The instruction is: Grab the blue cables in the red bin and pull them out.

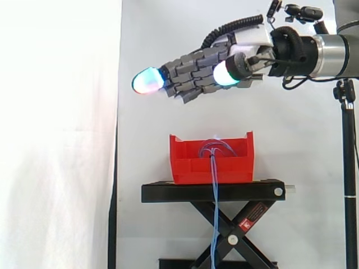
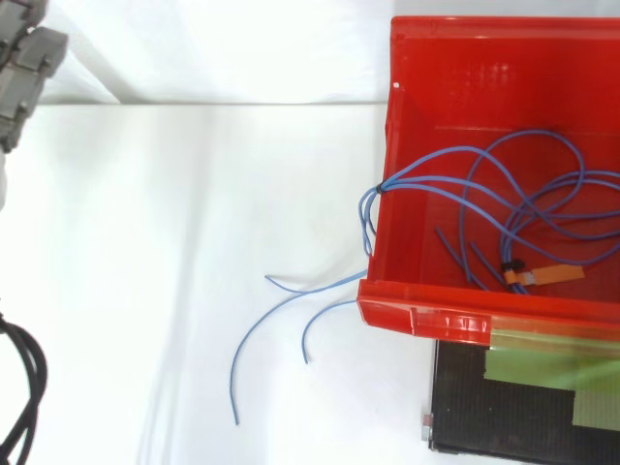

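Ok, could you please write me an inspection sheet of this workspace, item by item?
Surface: black stand with green tape on its top; the bin stands on it.
Job's things: red bin, open on top; blue cables looped inside it.
Clutter: orange tag lying among the cables in the bin.
Hand: the hand is open, fingers straight, above the bin and apart from it, holding nothing.
Cables: they pass over one bin wall and hang down past the stand; loose ends lie outside the bin.
Surroundings: white curtain; black pole at the right.
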### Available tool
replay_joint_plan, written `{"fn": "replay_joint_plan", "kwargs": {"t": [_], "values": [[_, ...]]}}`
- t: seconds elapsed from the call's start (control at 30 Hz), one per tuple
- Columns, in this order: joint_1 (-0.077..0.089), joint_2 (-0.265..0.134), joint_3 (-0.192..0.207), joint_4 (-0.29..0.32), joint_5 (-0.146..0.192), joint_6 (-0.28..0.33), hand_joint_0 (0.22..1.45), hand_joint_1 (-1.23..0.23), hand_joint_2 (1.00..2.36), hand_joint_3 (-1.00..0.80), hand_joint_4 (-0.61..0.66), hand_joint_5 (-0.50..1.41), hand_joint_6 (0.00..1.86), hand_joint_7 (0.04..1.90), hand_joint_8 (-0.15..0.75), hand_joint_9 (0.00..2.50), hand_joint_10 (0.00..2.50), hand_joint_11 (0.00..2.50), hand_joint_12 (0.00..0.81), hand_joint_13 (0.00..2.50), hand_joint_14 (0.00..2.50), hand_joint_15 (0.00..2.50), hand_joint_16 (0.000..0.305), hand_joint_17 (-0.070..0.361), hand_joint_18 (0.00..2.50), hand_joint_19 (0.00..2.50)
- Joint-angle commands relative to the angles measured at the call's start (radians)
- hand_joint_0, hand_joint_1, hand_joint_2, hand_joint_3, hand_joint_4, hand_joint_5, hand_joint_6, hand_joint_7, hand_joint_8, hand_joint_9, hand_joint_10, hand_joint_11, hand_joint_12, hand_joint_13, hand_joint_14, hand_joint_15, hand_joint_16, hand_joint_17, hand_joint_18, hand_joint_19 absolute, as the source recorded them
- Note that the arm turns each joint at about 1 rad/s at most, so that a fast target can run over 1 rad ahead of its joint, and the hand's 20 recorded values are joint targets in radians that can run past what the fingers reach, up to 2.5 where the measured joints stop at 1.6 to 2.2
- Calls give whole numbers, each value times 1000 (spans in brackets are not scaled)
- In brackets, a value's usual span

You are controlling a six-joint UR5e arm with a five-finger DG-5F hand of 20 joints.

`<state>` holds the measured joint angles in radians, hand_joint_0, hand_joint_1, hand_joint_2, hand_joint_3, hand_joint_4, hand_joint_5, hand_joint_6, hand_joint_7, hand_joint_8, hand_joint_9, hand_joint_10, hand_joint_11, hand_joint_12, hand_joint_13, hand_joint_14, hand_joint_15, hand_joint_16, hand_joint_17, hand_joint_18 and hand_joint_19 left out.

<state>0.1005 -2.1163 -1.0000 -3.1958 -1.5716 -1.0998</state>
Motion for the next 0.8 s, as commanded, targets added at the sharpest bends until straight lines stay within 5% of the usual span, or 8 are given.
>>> {"fn": "replay_joint_plan", "kwargs": {"t": [0.0,0.1,0.13,0.23,0.5,0.77], "values": [[1,-28,4,2,2,1,750,-616,1000,-1000,186,148,6,212,221,11,2,67,326,0,8,281,53,119,0,463],[4,-54,11,16,-5,-5,752,-615,1000,-1000,186,154,6,210,222,18,2,64,324,0,8,274,53,119,0,457],[1,-87,12,65,-22,-18,751,-615,1000,-1000,186,155,6,209,222,22,0,65,325,0,10,278,53,119,0,457],[1,-88,12,105,-48,-30,752,-614,1000,-1000,188,159,6,213,223,24,0,63,324,0,8,274,53,119,0,456],[-18,-87,-23,151,-58,-197,761,-683,1000,-1000,201,271,6,192,240,202,0,66,332,0,8,266,52,117,0,448],[-35,-87,-72,231,-51,-239,762,-731,1000,-1000,222,375,7,238,251,311,2,89,334,109,9,274,49,109,78,466]]}}
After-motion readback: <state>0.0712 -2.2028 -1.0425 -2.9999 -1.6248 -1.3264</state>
